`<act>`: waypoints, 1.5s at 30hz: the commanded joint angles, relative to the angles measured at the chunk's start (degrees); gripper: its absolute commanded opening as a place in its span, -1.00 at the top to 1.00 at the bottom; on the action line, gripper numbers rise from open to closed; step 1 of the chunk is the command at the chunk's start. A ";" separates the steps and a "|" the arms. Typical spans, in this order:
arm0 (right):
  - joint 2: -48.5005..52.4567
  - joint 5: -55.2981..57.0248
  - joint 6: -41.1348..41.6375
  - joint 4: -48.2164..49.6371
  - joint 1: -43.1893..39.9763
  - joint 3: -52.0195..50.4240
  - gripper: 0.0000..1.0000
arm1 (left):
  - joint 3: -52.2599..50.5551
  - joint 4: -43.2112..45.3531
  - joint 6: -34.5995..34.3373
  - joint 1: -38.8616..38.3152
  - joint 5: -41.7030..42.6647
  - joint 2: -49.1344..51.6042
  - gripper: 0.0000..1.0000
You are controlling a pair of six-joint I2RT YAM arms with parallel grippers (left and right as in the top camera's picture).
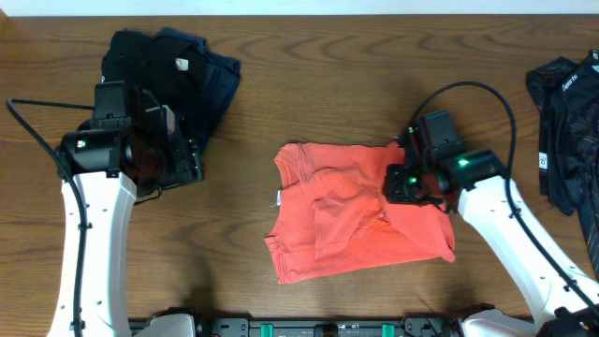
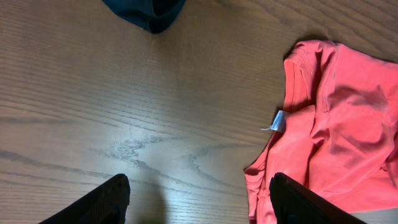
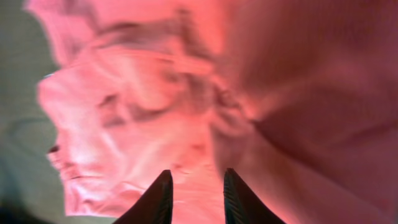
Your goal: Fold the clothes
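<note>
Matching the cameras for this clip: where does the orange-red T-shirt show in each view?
Overhead: orange-red T-shirt, folded, mid-table, right of centre.
Left wrist: T-shirt along the right edge.
Right wrist: T-shirt fills most of the frame.
Shared landmark: its white tag, seen overhead and left wrist only.

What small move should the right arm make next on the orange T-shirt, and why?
Probably lift the right gripper clear: its jaws stand slightly apart over the folded orange T-shirt, pinching nothing visible, so the fold looks laid.
</note>
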 commanded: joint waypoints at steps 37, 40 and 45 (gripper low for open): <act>4.79 -9.79 -6.67 -5.33 -3.41 -4.24 0.98 | 0.31 0.28 0.35 0.22 0.11 -0.48 -0.48; 3.80 -9.79 -4.74 0.09 -7.76 -2.25 0.97 | 0.31 0.28 0.35 0.22 0.11 -0.48 -0.47; 4.87 -9.75 -0.76 10.14 -13.25 -1.92 0.99 | 0.31 0.24 0.33 0.22 0.11 -0.48 -0.48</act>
